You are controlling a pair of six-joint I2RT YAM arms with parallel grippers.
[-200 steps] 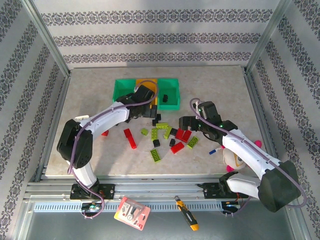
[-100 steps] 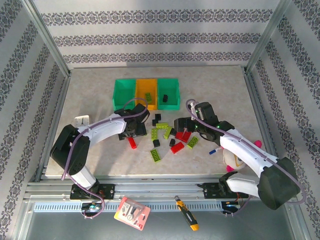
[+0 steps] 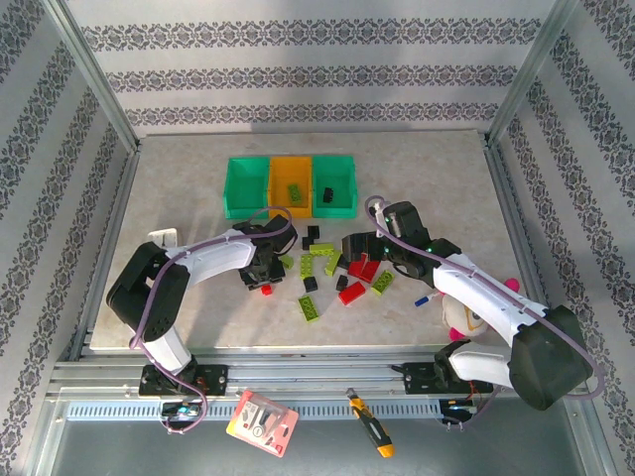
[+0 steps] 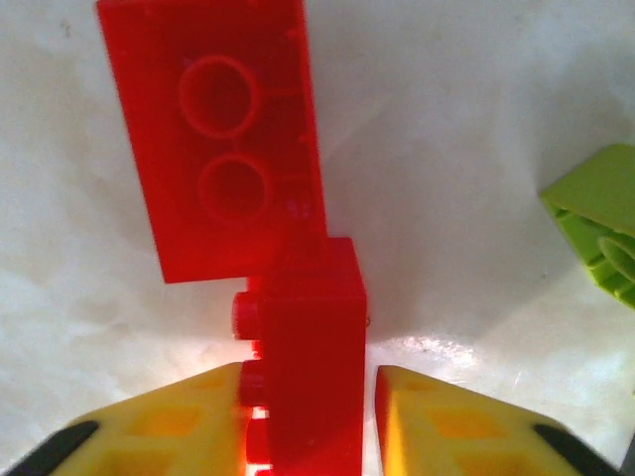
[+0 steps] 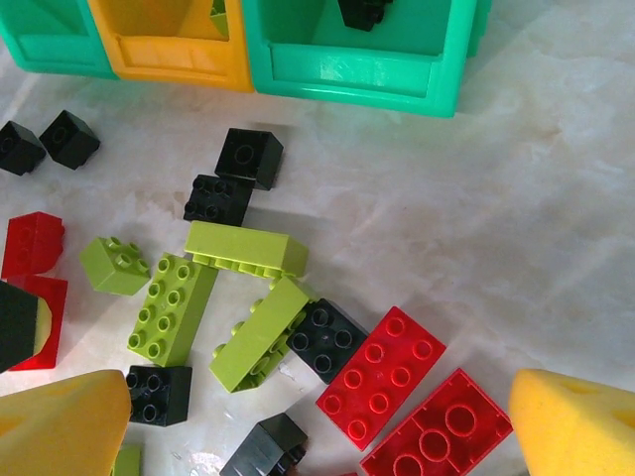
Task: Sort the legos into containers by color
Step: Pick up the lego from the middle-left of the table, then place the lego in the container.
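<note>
Red, lime and black legos (image 3: 337, 270) lie scattered mid-table in front of the containers (image 3: 291, 184), a row of two green bins flanking an orange one. A lime lego lies in the orange bin and a black lego (image 5: 362, 10) in the right green bin. My left gripper (image 3: 263, 278) is down at the pile's left edge. Its yellow pads are closed round a narrow red lego (image 4: 308, 357) that abuts an upturned red lego (image 4: 223, 129). My right gripper (image 5: 317, 436) hovers open over two red legos (image 5: 382, 375) and a black one (image 5: 325, 339).
A lime lego (image 4: 600, 218) lies just right of the left gripper. A cream-and-pink plush toy and a blue marker (image 3: 424, 297) lie near the right arm. A small white object (image 3: 162, 238) sits at the left. Metal posts and patterned walls enclose the table.
My left arm drew back from the bins to the pile's near-left side and its jaws closed round the red lego. My right gripper shifted slightly left over the pile, still open.
</note>
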